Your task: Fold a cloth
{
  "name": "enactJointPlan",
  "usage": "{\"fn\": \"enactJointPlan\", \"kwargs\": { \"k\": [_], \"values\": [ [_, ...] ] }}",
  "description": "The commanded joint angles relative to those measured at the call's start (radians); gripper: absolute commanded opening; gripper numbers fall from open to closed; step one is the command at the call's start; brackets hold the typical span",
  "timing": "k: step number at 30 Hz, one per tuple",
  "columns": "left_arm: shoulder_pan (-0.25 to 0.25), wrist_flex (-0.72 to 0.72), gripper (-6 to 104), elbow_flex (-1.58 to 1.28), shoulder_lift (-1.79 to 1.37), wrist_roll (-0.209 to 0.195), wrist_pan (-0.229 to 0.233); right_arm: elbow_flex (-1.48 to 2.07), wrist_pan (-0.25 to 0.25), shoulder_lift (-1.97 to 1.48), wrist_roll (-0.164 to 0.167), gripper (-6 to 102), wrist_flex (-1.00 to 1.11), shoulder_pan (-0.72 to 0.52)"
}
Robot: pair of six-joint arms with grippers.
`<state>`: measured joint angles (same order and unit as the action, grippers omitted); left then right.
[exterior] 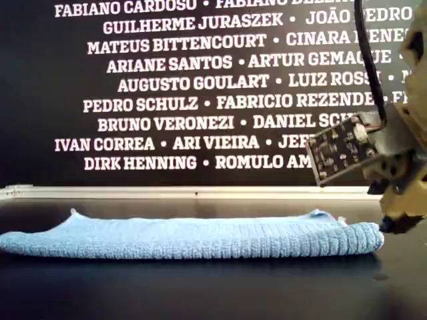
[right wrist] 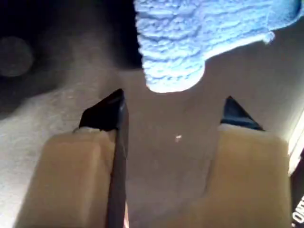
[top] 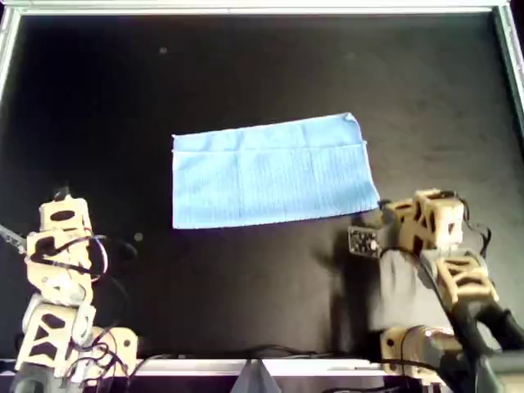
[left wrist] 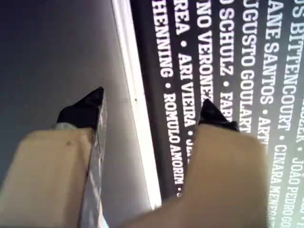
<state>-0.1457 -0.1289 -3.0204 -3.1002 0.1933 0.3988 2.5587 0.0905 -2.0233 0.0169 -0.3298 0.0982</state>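
Note:
The light-blue cloth (top: 270, 172) lies flat on the black table, folded into a wide rectangle with one layer's edge showing near its far side. In the exterior view it is a low blue band (exterior: 193, 238). My second gripper (right wrist: 173, 107) is open and empty, just short of the cloth's rounded corner (right wrist: 190, 38). In the overhead view it (top: 379, 214) sits at the cloth's near right corner, and the exterior view shows it (exterior: 400, 223) low by the cloth's right end. My first gripper (left wrist: 152, 102) is open and empty, facing the lettered wall, away from the cloth, at the overhead view's left (top: 63, 199).
A pale metal rim (top: 262, 8) borders the black table (top: 246, 278). A dark wall with white names (exterior: 200, 87) stands behind it. A small circuit board (exterior: 337, 150) juts from the second arm's wrist.

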Motion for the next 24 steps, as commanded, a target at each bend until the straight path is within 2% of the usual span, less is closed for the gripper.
{"fn": "enactJointPlan", "kwargs": {
  "k": [1,9,20,24],
  "values": [
    [0.014,0.000,70,0.014,-0.003,0.002,0.000,-0.120,0.008,0.071,-0.005,86,0.044,0.006],
    [0.014,0.000,70,0.014,-0.003,-0.003,0.000,-0.290,0.008,0.367,-0.008,86,0.025,0.005],
    [0.014,0.000,70,0.014,-0.003,-0.008,0.000,-0.405,0.009,0.476,-0.006,85,0.025,0.006],
    [0.014,0.000,70,0.014,-0.003,-0.008,0.000,-0.402,0.009,0.476,-0.006,76,0.025,0.006]
  ]
}}
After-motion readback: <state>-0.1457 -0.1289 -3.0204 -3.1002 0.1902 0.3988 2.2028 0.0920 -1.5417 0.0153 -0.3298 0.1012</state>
